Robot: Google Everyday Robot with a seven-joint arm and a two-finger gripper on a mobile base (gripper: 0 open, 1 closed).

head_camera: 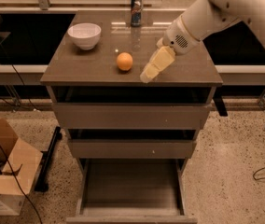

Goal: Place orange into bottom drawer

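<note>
The orange point(124, 61) lies on the cabinet top point(81, 66), near the middle front. My gripper point(147, 74) hangs just right of the orange, tilted down to the left, its pale fingers close to the top's front edge. It holds nothing. The bottom drawer point(131, 183) is pulled out below, its flat grey floor bare. The two drawers above it are pushed in.
A white bowl point(84, 35) stands at the top's back left. A drink can point(136, 9) stands at the back middle. A cardboard box point(4, 171) sits on the floor at the left. Cables lie on the floor at the right.
</note>
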